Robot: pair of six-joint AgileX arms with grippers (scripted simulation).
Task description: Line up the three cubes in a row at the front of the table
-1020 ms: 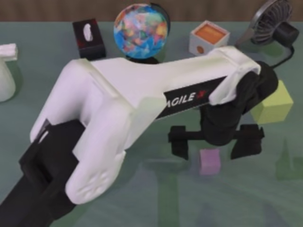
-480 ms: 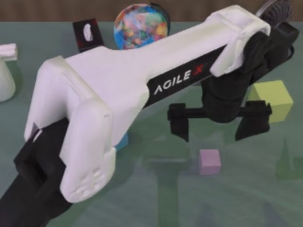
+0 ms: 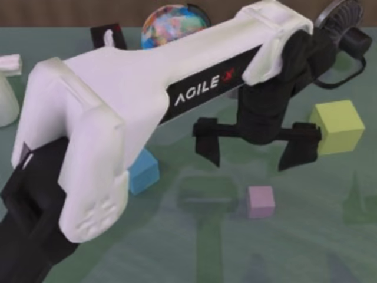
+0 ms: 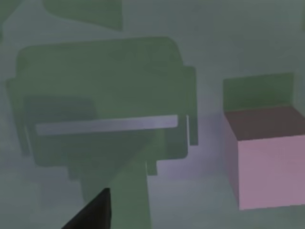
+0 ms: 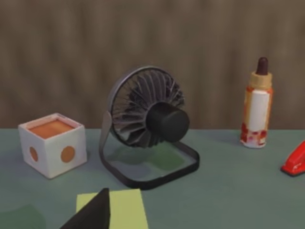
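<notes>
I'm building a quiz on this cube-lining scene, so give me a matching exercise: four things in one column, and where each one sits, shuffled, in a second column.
Things:
1. pink cube
2. blue cube
3. yellow-green cube
4. left tool

Places, by the top view:
A. near the table's right side, in front of the fan
B. partly hidden under the white left arm
C. alone on bare table, front of centre
D. open, raised above the table between the other three

Pairs: 1-C, 2-B, 3-A, 4-D
</notes>
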